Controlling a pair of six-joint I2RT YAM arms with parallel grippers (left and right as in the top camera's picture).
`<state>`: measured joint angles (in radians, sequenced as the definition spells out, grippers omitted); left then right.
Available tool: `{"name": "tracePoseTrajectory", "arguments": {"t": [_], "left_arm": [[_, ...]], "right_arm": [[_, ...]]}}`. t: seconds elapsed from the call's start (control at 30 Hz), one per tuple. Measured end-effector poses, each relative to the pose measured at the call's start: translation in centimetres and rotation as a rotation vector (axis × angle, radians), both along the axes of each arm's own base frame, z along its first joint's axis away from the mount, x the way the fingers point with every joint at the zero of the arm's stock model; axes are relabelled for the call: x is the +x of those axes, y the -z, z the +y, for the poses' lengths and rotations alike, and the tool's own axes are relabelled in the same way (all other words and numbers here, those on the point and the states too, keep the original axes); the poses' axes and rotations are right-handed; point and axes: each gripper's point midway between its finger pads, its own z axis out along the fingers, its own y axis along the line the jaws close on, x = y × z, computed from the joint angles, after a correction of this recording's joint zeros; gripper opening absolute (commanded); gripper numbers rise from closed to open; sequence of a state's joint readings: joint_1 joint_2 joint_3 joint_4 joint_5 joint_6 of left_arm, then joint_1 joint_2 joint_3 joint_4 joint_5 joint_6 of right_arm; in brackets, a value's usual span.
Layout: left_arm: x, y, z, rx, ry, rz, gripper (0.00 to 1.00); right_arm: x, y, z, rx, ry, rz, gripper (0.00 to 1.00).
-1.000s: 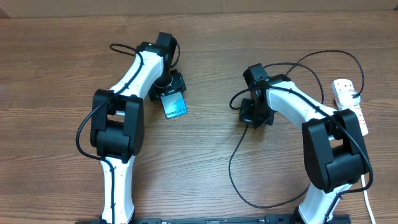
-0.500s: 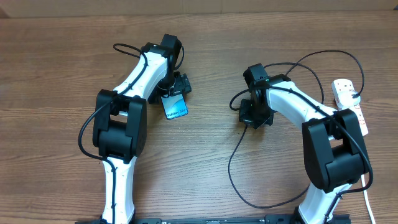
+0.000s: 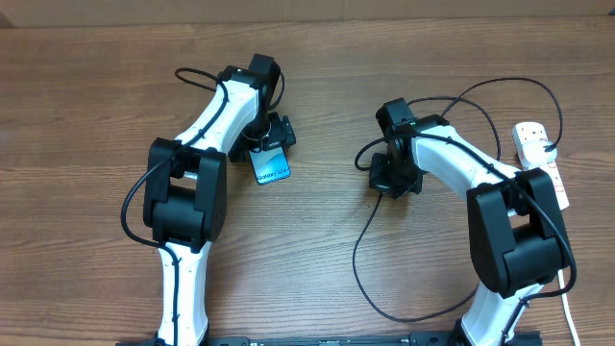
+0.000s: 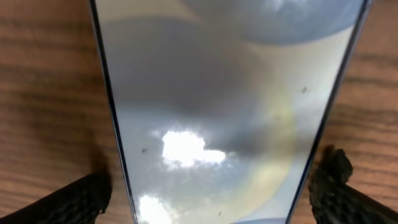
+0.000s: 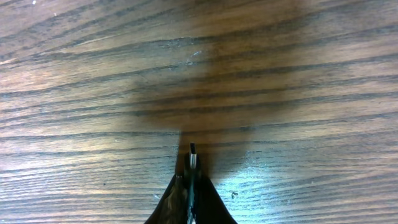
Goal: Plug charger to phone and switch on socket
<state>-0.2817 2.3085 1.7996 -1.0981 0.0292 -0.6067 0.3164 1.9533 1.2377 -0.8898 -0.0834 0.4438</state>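
The phone (image 3: pixel 272 166), with a bright blue-white screen, lies on the wooden table left of centre. My left gripper (image 3: pixel 268 135) is at its far end. In the left wrist view the phone (image 4: pixel 217 93) fills the frame, and my left gripper (image 4: pixel 211 196) has a finger at each long edge, not shut on it. My right gripper (image 3: pixel 393 177) is shut on the charger's connector, whose metal tip (image 5: pixel 193 154) pokes out just above the wood. The thin black charger cable (image 3: pixel 357 259) loops across the table below it. The socket (image 3: pixel 540 161), a white power strip, lies at the far right.
A white cord (image 3: pixel 567 312) runs from the socket toward the front right edge. The right arm's base (image 3: pixel 514 235) stands beside the socket. The left arm's base (image 3: pixel 236 341) stands left of the phone. Bare wood lies between the two grippers.
My left gripper shifted slightly and is still moving. The right arm has not moved.
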Motion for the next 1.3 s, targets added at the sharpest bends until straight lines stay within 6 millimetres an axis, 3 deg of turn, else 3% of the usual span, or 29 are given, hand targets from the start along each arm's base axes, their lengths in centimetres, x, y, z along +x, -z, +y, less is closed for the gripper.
{"name": "tracePoseTrajectory", "arguments": {"t": [0.03, 0.13, 0.57, 0.83, 1.03, 1.1, 1.13, 1.2, 1.3], "left_arm": [[-0.2, 0.0, 0.0, -0.003, 0.000, 0.008, 0.98], [-0.5, 0.0, -0.1, -0.009, 0.002, 0.021, 0.79], [-1.0, -0.1, -0.3, -0.050, 0.045, 0.049, 0.70], [-1.3, -0.6, 0.1, -0.208, 0.020, 0.097, 0.79], [-1.4, -0.6, 0.1, -0.226, 0.027, 0.105, 0.80], [-1.4, -0.6, 0.0, -0.227, 0.034, 0.105, 0.83], [-1.4, -0.6, 0.0, -0.228, 0.035, 0.104, 0.92], [-1.4, -0.6, -0.1, -0.232, 0.035, 0.104, 1.00], [-1.3, -0.7, -0.4, -0.226, 0.023, 0.099, 1.00]], "right_arm": [[0.0, 0.0, 0.0, 0.000, 0.000, 0.000, 0.04], [0.0, 0.0, 0.0, 0.000, 0.000, 0.000, 0.04], [-0.6, -0.1, 1.3, 0.078, -0.069, 0.023, 0.04], [-0.9, -0.1, 2.1, 0.127, -0.104, 0.034, 0.04], [-0.9, -0.1, 2.3, 0.138, -0.107, 0.032, 0.05], [-0.9, -0.1, 2.3, 0.142, -0.108, 0.033, 0.05], [-0.9, -0.1, 2.3, 0.143, -0.109, 0.033, 0.05], [-0.9, -0.1, 2.4, 0.144, -0.109, 0.033, 0.05], [-0.9, -0.1, 2.4, 0.144, -0.109, 0.032, 0.06]]}}
